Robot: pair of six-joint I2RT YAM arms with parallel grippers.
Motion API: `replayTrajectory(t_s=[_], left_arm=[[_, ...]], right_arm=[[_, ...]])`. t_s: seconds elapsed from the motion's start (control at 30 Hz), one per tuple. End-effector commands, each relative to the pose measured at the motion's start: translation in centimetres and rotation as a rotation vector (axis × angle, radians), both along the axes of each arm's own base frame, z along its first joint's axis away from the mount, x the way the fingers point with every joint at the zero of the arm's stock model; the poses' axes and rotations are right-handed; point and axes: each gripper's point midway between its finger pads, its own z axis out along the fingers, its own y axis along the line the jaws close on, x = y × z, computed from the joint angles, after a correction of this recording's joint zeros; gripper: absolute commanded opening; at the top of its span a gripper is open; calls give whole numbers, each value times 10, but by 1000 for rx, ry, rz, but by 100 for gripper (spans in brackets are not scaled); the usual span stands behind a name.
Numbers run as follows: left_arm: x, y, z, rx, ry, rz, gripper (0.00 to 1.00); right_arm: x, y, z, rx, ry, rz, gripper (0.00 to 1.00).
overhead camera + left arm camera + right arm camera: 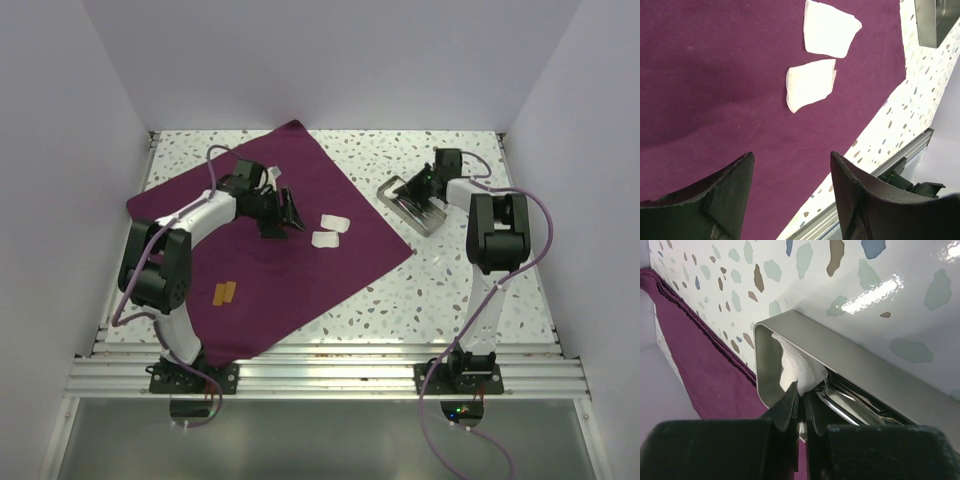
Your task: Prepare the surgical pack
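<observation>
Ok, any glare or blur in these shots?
Right wrist view: glare streak on the glossy table, right gripper out of focus up close. Left wrist view: left gripper in dark silhouette, soft shadow over the surgical pack. Top view: even light, sharp.

black-and-white arms [205,215], purple cables [548,225]

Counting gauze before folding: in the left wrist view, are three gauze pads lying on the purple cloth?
No, only two lie on the purple cloth: the upper gauze pad and the lower gauze pad.
</observation>
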Motion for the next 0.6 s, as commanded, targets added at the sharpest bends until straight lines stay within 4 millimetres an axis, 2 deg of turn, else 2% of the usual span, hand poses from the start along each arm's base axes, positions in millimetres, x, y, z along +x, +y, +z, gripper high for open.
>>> replayTrajectory(t_s=[0.0,0.03,0.1,0.17,0.2,0.4,0.57], left_arm=[[8,-7,9,0,-18,-9,67],[8,-8,7,3,-12,-15,67],[9,-12,7,-1,-13,-25,68],[10,-15,6,-6,-8,-30,68],[10,-16,4,-6,-5,-31,68],[14,-18,-3,7,7,-25,68],[19,-22,-12,10,6,-39,68]], right_arm=[[-5,-3,9,-33,13,12,6],[-5,-4,11,-37,10,15,15],[-2,-6,20,-63,-7,26,26],[-5,-10,24,-90,3,31,32],[-3,-13,33,-110,-17,41,37],[-27,-22,45,-174,47,75,47],[-49,-28,77,-251,12,144,49]])
